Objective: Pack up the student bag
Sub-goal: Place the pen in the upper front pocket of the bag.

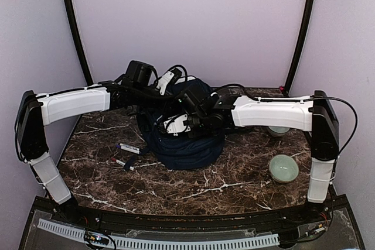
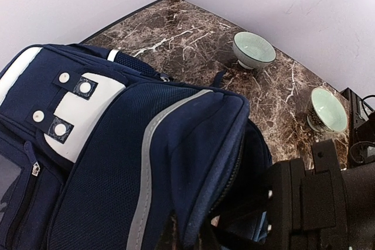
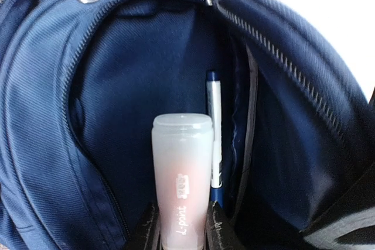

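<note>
Top external view: on the marbled desk (image 1: 176, 188), counting from the near edge, lie two markers (image 1: 126, 149), one just behind the other, at about 8 o'clock from the student bag (image 1: 187, 144). One green bowl (image 1: 283, 168) sits at 4 o'clock from the bag, and a second bowl (image 1: 278, 130) sits further back at 3 o'clock, partly hidden by the right arm. The single navy bag stands at the desk's centre, and both arms meet over its top and hide its opening.

Right wrist view: the right gripper (image 3: 181, 232) is closed to the width of one pale capped tube (image 3: 181, 168) and pinches it from both sides. The tube stands upright inside the bag's unzipped main compartment. Just behind it, at 1 o'clock, one white pen with a blue cap (image 3: 215, 139) leans against the inner lining.

Left wrist view: the left gripper (image 2: 190, 241) sits at the bag's rim. Its fingers are almost shut on the fabric.
</note>
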`<state>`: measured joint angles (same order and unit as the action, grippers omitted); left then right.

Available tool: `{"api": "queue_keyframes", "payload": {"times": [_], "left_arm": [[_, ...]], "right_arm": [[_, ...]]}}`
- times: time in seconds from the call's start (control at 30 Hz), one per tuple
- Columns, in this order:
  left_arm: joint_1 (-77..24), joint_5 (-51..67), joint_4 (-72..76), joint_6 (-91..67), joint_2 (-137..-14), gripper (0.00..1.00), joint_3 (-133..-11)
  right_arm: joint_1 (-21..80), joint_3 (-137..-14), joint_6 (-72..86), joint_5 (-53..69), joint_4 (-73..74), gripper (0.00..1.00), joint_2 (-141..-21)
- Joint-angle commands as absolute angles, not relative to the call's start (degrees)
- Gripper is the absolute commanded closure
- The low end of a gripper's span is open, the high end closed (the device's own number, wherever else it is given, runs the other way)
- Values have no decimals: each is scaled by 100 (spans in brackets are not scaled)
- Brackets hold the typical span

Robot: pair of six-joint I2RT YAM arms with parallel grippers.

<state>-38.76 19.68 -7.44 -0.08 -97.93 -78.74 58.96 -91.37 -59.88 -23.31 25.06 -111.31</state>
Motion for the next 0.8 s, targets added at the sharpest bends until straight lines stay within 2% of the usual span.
{"api": "queue_keyframes", "payload": {"times": [0.0, 0.33, 0.5, 0.77], "left_arm": [[-3907, 2832, -194, -18, -9201, 100, -8077], [-3877, 3683, -307, 275, -8823, 100, -8116], [-3884, 3706, -419, 282, -8960, 100, -8211], [-3876, 3431, -445, 316, -9009, 100, -8193]], "right_arm": [[5994, -8930, -6235, -2663, 2049, 87, -10897], [6010, -8600, -6650, -3102, 1169, 87, -11070], [5999, -8405, -7132, -3329, 422, 84, -11230], [5942, -8263, -7047, -3322, 47, 59, -11296]]}}
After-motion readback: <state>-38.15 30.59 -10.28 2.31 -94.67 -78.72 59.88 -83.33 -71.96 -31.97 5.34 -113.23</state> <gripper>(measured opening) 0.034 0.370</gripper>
